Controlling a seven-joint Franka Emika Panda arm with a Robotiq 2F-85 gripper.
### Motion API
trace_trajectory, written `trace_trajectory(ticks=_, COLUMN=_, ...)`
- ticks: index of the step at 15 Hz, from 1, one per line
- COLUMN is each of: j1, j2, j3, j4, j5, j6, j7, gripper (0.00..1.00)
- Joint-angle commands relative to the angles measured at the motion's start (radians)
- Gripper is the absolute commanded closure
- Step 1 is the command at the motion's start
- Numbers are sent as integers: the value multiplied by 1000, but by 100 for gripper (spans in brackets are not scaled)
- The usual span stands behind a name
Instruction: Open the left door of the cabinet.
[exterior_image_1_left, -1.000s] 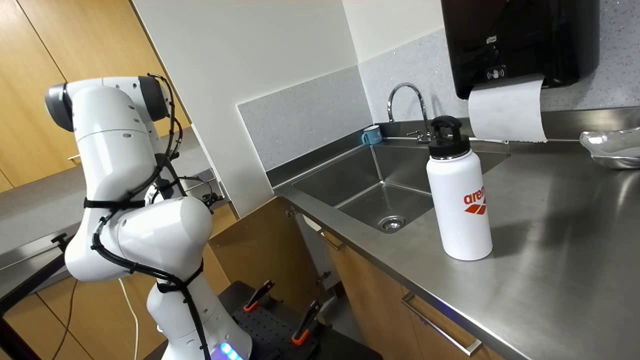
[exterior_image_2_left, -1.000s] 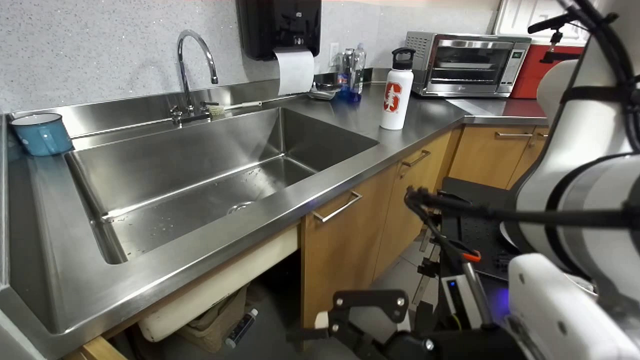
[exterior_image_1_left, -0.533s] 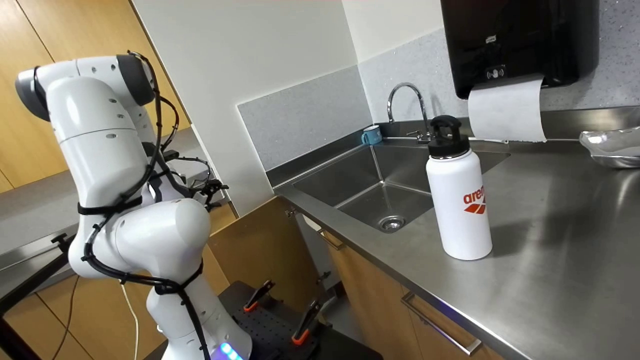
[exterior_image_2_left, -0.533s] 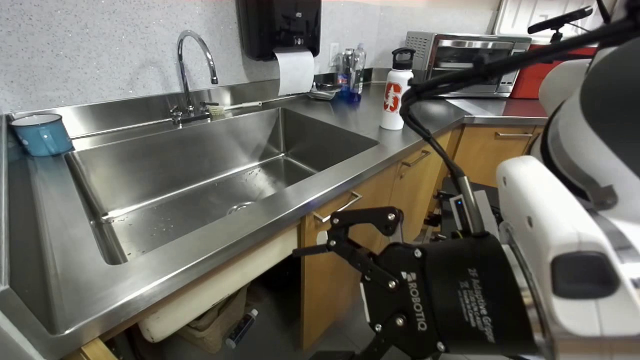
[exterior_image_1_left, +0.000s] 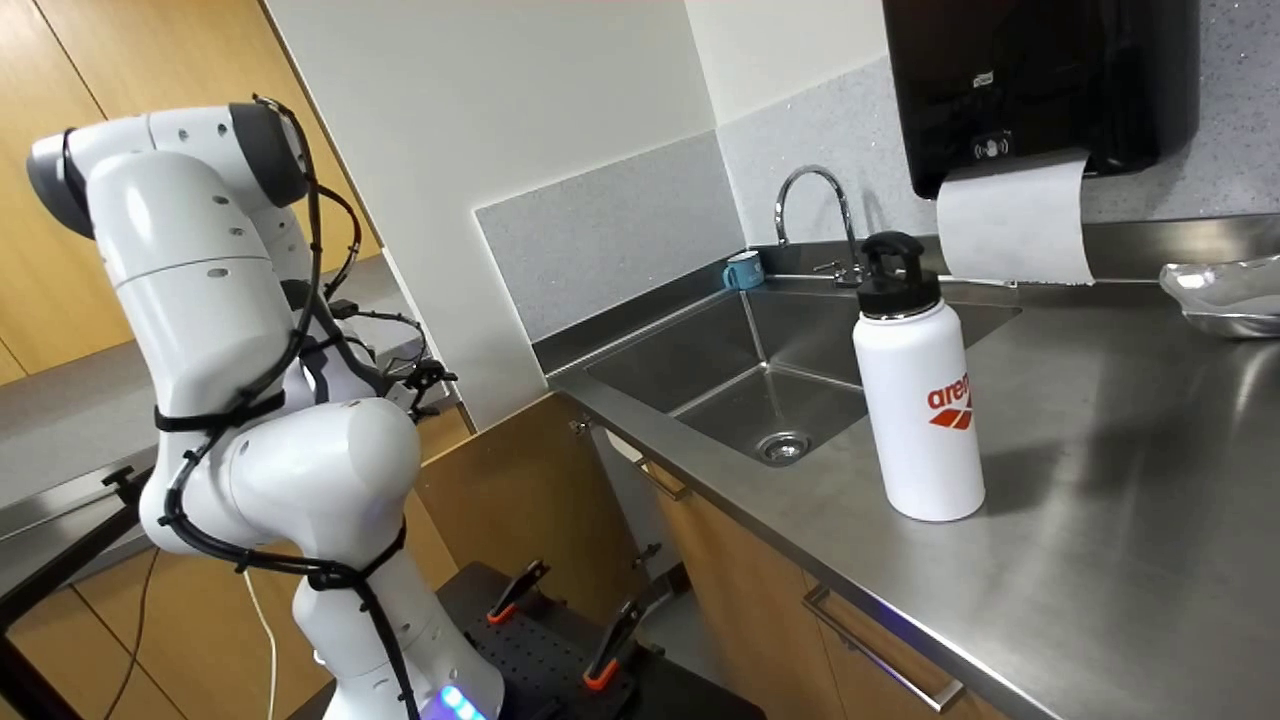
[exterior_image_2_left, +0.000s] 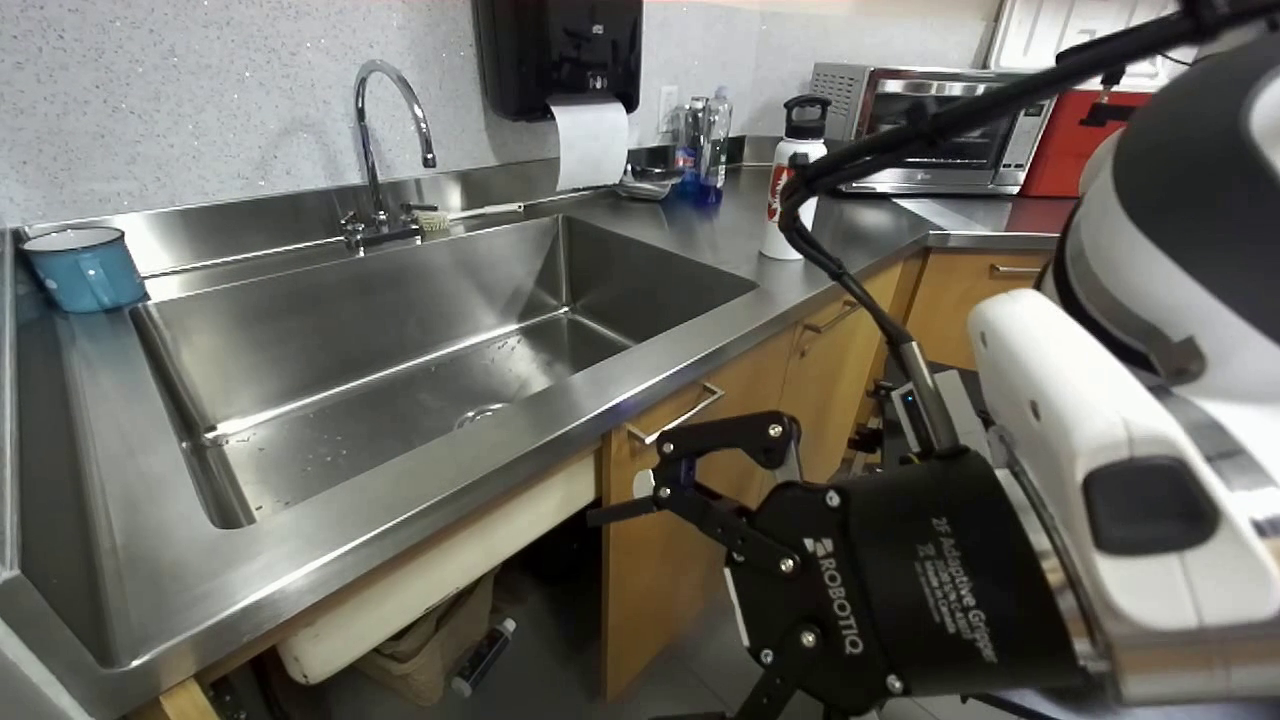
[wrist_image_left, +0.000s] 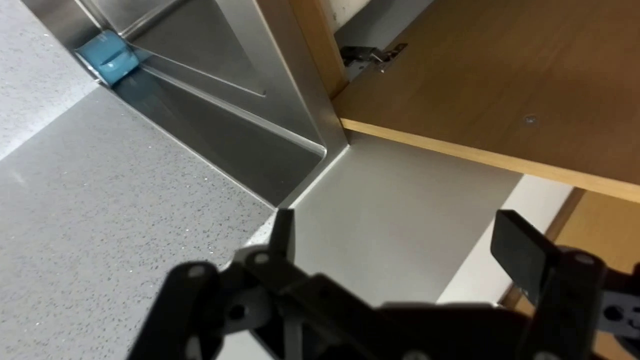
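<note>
Below the sink (exterior_image_2_left: 400, 320), the left door (wrist_image_left: 500, 85) is standing open; I'm holding the wide-jawed gripper (wrist_image_left: 395, 232) higher now, apparently finished.

white arm (exterior_image_1_left: 205, 320) bent at the elbow, black hand (wrist_image_left: 392, 235) aimed sideways, fingers (wrist_image_left: 520, 250) spread wide apart

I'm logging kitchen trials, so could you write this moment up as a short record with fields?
target: flat honey-brown wooden left door, standing open
hardware: metal hinge showing on its inner face
end effector: black two-finger gripper, open, holding nothing
neighbour: flat honey-brown wooden door with slim metal bar handle, shut
upright items: white black-lidded bottle on the stainless steel countertop; blue mug at a back corner of the stainless steel sink
overhead: black paper dispenser, white paper hanging out
</note>
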Motion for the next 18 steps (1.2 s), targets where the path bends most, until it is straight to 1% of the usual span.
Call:
trace_trajectory(ticks=1, j1=-127, j2=-174, j3=51, j4=-104, j5=-35, j6=280, j7=82, gripper=0)
trace_trajectory(ticks=2, j1=-147, j2=-215, j3=44, j4=-124, j5=-38, j6=367, j7=99, gripper=0)
trace_trajectory(ticks=3, j1=-148, j2=-271, j3=6, j4=-153, j5=-1, j6=454, j7=69, gripper=0)
trace_trajectory(ticks=5, j1=-178, j2=-354, j3=-39, j4=-209, j5=85, j6=625, j7=-3, gripper=0)
trace_trajectory(ticks=7, j1=-194, j2=-431, j3=-97, j4=-279, j5=175, j6=732, j7=-98, gripper=0)
trace_trajectory(ticks=8, j1=-200, j2=-455, j3=-119, j4=-309, j5=204, j6=763, j7=-137, gripper=0)
trace_trajectory(ticks=9, j1=-200, j2=-474, j3=-142, j4=-334, j5=237, j6=785, j7=-181, gripper=0)
trace_trajectory(ticks=12, j1=-182, j2=-492, j3=-191, j4=-396, j5=327, j6=783, j7=-311, gripper=0)
trace_trajectory(ticks=13, j1=-187, j2=-452, j3=-169, j4=-344, j5=273, j6=762, j7=-237, gripper=0)
trace_trajectory(ticks=15, j1=-186, j2=-463, j3=-179, j4=-373, j5=304, j6=762, j7=-277, gripper=0)
trace_trajectory(ticks=18, j1=-184, j2=-465, j3=-179, j4=-378, j5=304, j6=762, j7=-277, gripper=0)
